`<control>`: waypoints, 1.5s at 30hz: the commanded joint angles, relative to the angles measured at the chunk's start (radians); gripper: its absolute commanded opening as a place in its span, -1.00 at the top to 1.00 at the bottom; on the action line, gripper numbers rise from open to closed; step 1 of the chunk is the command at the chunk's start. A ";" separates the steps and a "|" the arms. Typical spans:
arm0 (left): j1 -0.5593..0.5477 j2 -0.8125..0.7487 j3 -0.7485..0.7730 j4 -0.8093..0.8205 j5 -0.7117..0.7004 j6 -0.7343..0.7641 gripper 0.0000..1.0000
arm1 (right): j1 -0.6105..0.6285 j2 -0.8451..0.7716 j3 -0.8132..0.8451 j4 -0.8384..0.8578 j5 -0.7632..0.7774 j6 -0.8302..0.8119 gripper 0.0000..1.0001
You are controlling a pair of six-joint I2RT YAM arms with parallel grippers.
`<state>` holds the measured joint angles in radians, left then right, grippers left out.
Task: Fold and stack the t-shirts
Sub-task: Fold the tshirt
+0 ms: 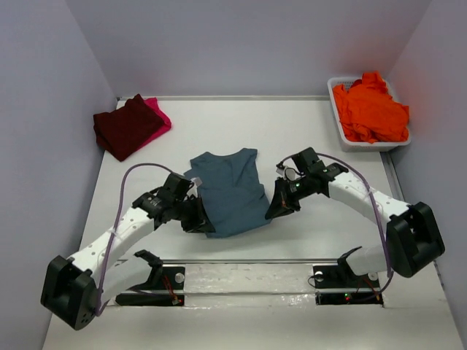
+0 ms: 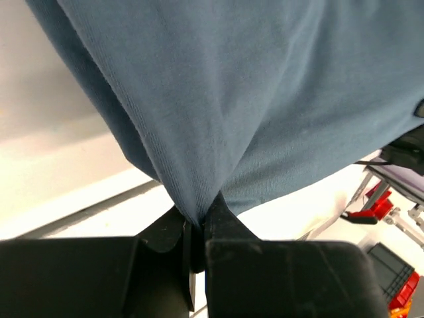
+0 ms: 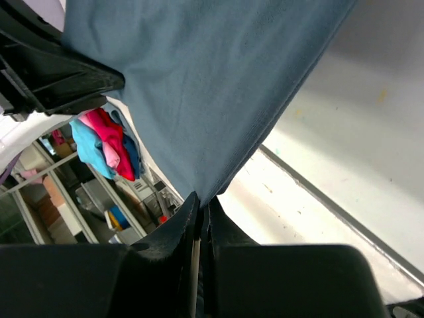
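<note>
Enclosing table (image 1: 306, 131) and t-shirt (image 1: 230, 193), lavender walls (image 1: 248, 44)

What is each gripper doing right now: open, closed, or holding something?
Left gripper: closed, pinching an edge of the teal-blue t-shirt.
Right gripper: closed, pinching another edge of the same t-shirt.
</note>
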<state>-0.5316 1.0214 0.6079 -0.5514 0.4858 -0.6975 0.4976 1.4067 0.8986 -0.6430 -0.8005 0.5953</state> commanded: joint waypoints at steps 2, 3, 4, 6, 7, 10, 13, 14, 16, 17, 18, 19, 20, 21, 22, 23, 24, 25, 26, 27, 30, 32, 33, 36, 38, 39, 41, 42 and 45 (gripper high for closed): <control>-0.013 -0.087 0.096 -0.130 -0.095 -0.048 0.89 | 0.002 -0.078 0.080 -0.096 0.096 0.001 0.86; -0.013 -0.081 0.116 -0.133 -0.113 -0.045 0.89 | 0.002 -0.071 0.092 -0.095 0.099 0.003 0.86; -0.013 -0.073 0.134 -0.142 -0.124 -0.037 0.89 | 0.002 -0.061 0.117 -0.084 0.110 0.008 0.86; -0.013 -0.046 0.208 -0.150 -0.160 -0.025 0.89 | 0.002 -0.028 0.146 -0.072 0.119 0.008 0.86; -0.013 -0.031 0.261 -0.162 -0.176 -0.007 0.89 | 0.002 -0.012 0.183 -0.072 0.130 0.006 0.86; -0.013 0.040 0.335 -0.171 -0.228 0.019 0.89 | 0.002 0.044 0.246 -0.057 0.150 0.006 0.86; -0.013 0.112 0.412 -0.167 -0.259 0.042 0.89 | 0.002 0.107 0.331 -0.050 0.191 0.006 0.86; -0.013 0.130 0.430 -0.162 -0.266 0.044 0.89 | 0.002 0.123 0.350 -0.044 0.198 0.006 0.86; -0.013 0.175 0.470 -0.142 -0.269 0.050 0.89 | 0.002 0.174 0.414 -0.043 0.219 0.003 0.86; -0.013 0.190 0.486 -0.140 -0.277 0.050 0.89 | 0.002 0.192 0.439 -0.041 0.225 0.000 0.86; -0.002 0.219 0.512 -0.137 -0.285 0.052 0.89 | 0.002 0.211 0.460 -0.041 0.230 -0.003 0.86; -0.002 0.236 0.524 -0.137 -0.297 0.053 0.89 | 0.002 0.233 0.514 -0.043 0.233 -0.008 0.86; 0.008 0.250 0.535 -0.137 -0.303 0.053 0.89 | 0.002 0.274 0.542 -0.055 0.242 -0.014 0.86; 0.008 0.279 0.556 -0.136 -0.311 0.055 0.89 | 0.002 0.293 0.566 -0.057 0.247 -0.015 0.86; 0.019 0.296 0.566 -0.140 -0.319 0.058 0.89 | 0.002 0.311 0.616 -0.060 0.257 -0.022 0.86; 0.019 0.310 0.576 -0.140 -0.322 0.059 0.89 | 0.002 0.331 0.643 -0.063 0.261 -0.025 0.86; 0.031 0.334 0.598 -0.139 -0.331 0.062 0.89 | 0.002 0.374 0.669 -0.069 0.264 -0.026 0.86; 0.032 0.345 0.605 -0.137 -0.334 0.067 0.89 | -0.007 0.394 0.695 -0.076 0.267 -0.031 0.86; 0.047 0.356 0.630 -0.133 -0.340 0.078 0.89 | -0.007 0.415 0.744 -0.081 0.276 -0.035 0.86; 0.064 0.379 0.644 -0.133 -0.348 0.082 0.89 | -0.016 0.457 0.770 -0.086 0.277 -0.038 0.86; 0.108 0.429 0.690 -0.128 -0.357 0.105 0.89 | -0.027 0.539 0.870 -0.101 0.293 -0.052 0.86; 0.133 0.457 0.705 -0.117 -0.357 0.115 0.89 | -0.036 0.583 0.927 -0.121 0.297 -0.058 0.86; 0.159 0.485 0.720 -0.113 -0.354 0.119 0.89 | -0.047 0.603 0.972 -0.121 0.294 -0.061 0.86; 0.189 0.522 0.747 -0.091 -0.355 0.124 0.89 | -0.056 0.669 1.042 -0.129 0.291 -0.069 0.86; 0.209 0.560 0.783 -0.085 -0.357 0.128 0.89 | -0.079 0.704 1.112 -0.139 0.285 -0.071 0.86; 0.209 0.580 0.796 -0.084 -0.352 0.131 0.89 | -0.079 0.712 1.147 -0.144 0.282 -0.069 0.86; 0.209 0.591 0.822 -0.085 -0.336 0.136 0.89 | -0.079 0.713 1.165 -0.165 0.276 -0.077 0.86; 0.209 0.592 0.825 -0.085 -0.328 0.135 0.89 | -0.079 0.707 1.168 -0.172 0.274 -0.078 0.86; 0.209 0.583 0.819 -0.104 -0.285 0.142 0.89 | -0.079 0.674 1.143 -0.195 0.245 -0.088 0.86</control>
<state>-0.3202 1.6352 1.3834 -0.6453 0.1635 -0.5850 0.4221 2.1349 2.0106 -0.8013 -0.5247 0.5369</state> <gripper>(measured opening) 0.121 0.081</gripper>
